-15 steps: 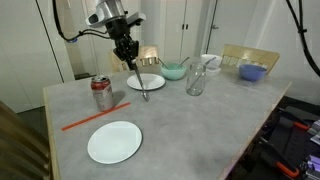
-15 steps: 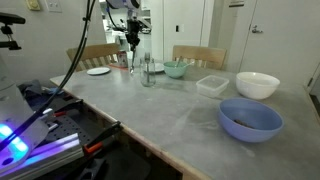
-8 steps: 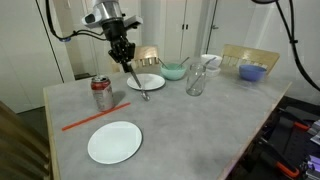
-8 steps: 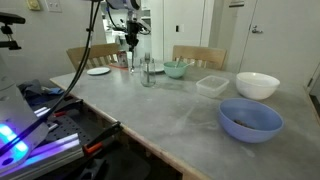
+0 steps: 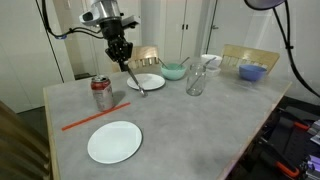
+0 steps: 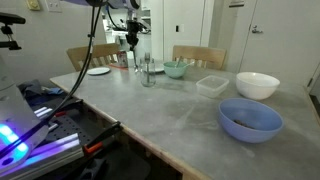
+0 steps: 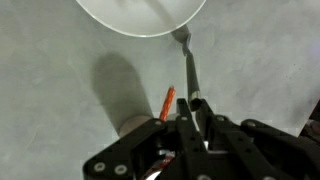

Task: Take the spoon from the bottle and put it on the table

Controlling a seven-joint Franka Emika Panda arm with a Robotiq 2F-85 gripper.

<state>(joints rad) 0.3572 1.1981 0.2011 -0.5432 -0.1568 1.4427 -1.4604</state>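
My gripper (image 5: 123, 55) is shut on the handle of the slim metal spoon (image 5: 134, 81). The spoon hangs tilted with its bowl end down, just above the grey table (image 5: 200, 130), between the red soda can (image 5: 101, 93) and a white plate (image 5: 152, 83). In the wrist view the spoon (image 7: 187, 68) runs from my fingers (image 7: 190, 106) toward the plate's rim (image 7: 140, 15). The clear glass bottle (image 5: 196, 82) stands upright and apart to the right. It also shows in an exterior view (image 6: 148, 72), near my gripper (image 6: 131, 38).
An orange-red stick (image 5: 95, 117) lies in front of the can, and a second white plate (image 5: 114, 142) lies near the front edge. A teal bowl (image 5: 173, 71), a blue bowl (image 6: 250, 118), a white bowl (image 6: 257, 85) and chairs stand along the far side.
My gripper has moved a little toward the soda can, carrying the spoon with it. The spoon's lower end is still just in front of the plate's edge. Nothing else moved.
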